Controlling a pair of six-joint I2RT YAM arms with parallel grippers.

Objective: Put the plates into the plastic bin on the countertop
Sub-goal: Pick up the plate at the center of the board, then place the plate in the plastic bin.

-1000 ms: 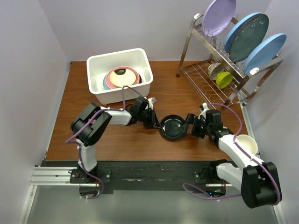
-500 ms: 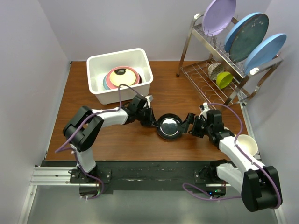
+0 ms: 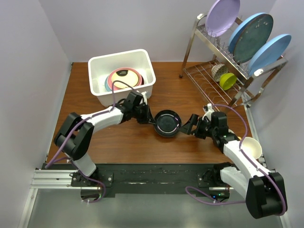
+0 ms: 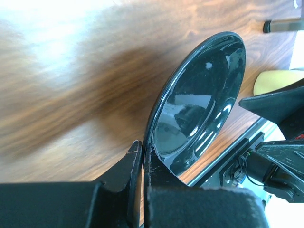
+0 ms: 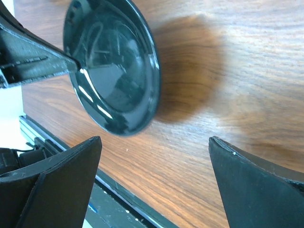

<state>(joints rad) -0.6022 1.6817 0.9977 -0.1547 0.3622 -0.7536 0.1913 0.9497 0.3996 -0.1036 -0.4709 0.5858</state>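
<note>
A glossy black plate (image 3: 167,123) hangs above the countertop (image 3: 118,140), tilted on edge. My left gripper (image 3: 151,119) is shut on its left rim; in the left wrist view the black plate (image 4: 199,104) stands pinched between the jaws of that gripper (image 4: 142,152). My right gripper (image 3: 187,127) stands open just right of the plate, apart from it. Seen from the right wrist, the black plate (image 5: 111,66) lies ahead of the wide, empty right gripper (image 5: 154,140). The white plastic bin (image 3: 124,93) at the back left holds stacked plates (image 3: 124,78), pale yellow on top.
A chrome dish rack (image 3: 211,71) stands at the back right with a lilac plate (image 3: 222,15) and two blue plates (image 3: 251,31) upright, and a yellow cup (image 3: 228,80) below. A cream bowl (image 3: 251,146) sits by the right arm.
The left arm has carried the black plate to the left and back, toward the bin. The right gripper has stayed open and barely shifted.
</note>
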